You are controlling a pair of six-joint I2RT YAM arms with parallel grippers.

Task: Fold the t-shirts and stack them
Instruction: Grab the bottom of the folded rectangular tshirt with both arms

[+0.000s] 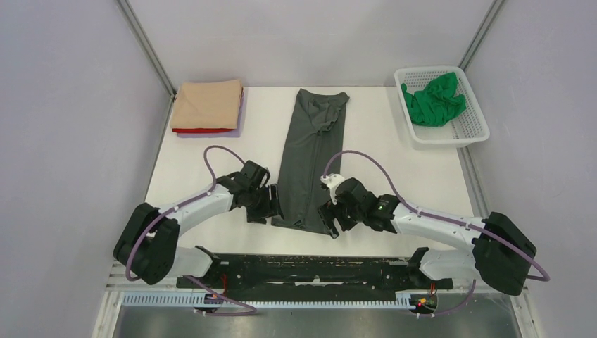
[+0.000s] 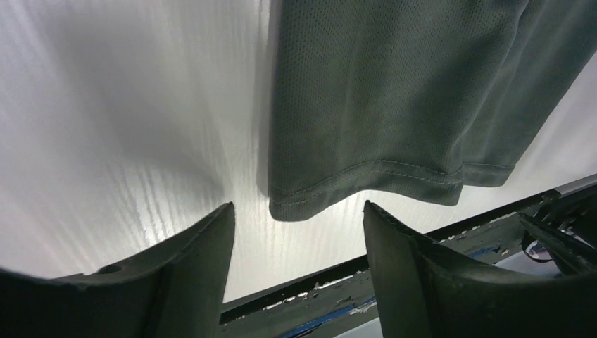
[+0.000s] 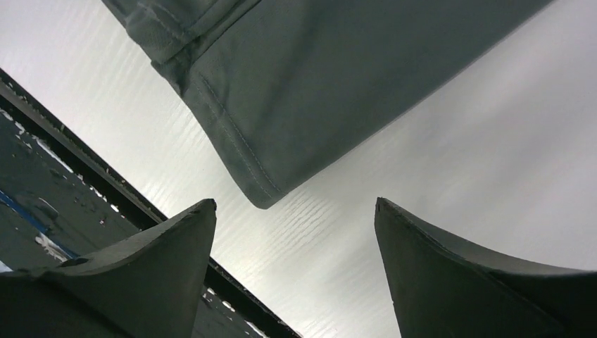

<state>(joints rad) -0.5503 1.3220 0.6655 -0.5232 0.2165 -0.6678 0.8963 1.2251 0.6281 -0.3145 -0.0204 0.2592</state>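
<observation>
White counter (image 1: 394, 176) between grey walls fills the overhead view. On it the dark grey tee (image 1: 310, 155) lies folded into a narrow strip. Its long axis runs from the near edge toward the far one, leaning slightly. The left arm (image 1: 197, 208) has the left jaws just beside the strip's near-left corner. The right arm (image 1: 436, 222) has the right jaws just beside its near-right corner, and neither arm looks nearer than the other. Far left of the dark grey tee sits a folded stack, tan tee (image 1: 208, 102) over red tee (image 1: 200, 130) over lilac tee (image 1: 243, 116). Far right of it the green tee (image 1: 433, 98) lies crumpled in a basket (image 1: 450, 144).

From the left wrist, the left jaws stand wide and hold nothing. The dark grey tee (image 2: 380, 105) has its hem corner flat on the counter just beyond the gap, roughly centred.

From the right wrist, the right jaws are likewise wide and empty. The dark grey tee (image 3: 331, 77) shows its other hem corner ahead, closer to the jaw on the left of that view.

Each arm likely needs only to advance onto its own corner. The hem would then travel along the long axis toward the far end.
</observation>
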